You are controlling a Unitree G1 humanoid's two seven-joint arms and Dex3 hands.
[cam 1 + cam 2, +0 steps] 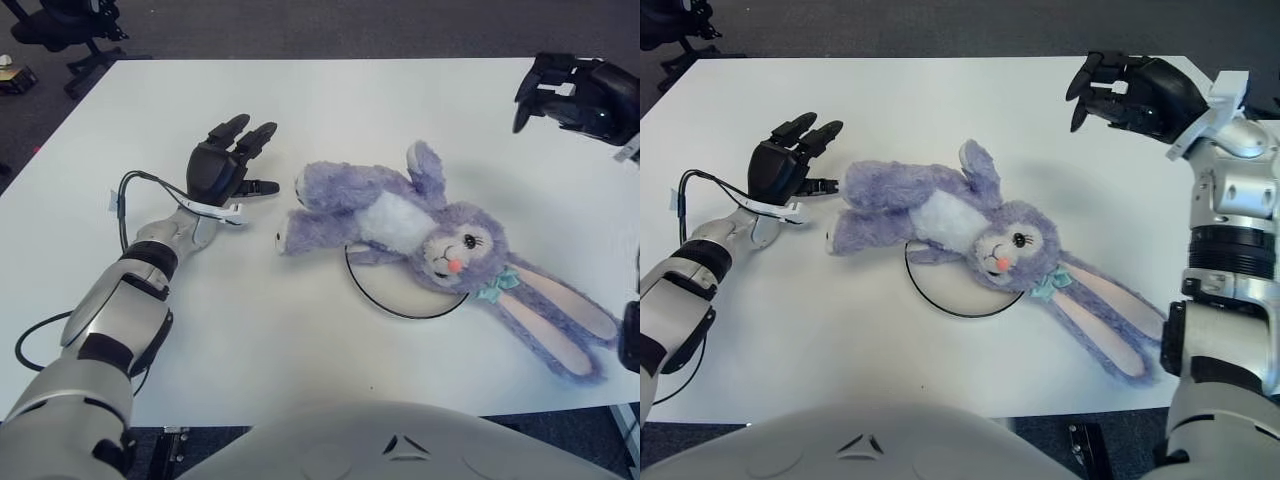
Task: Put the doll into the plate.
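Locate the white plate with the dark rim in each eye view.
Left eye view: white plate with dark rim, centre, mostly under the purple plush rabbit doll.
Right eye view: same plate, left of centre.
Shared landmark: the doll's teal bow.

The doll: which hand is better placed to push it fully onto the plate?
Probably the left hand: it is open, low on the table beside the doll legs. The right hand is raised farther away. The plate lies under the doll.

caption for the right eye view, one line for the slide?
Purple bunny doll lies across the white plate; right hand hovers slightly open beyond it, left hand open beside its feet.
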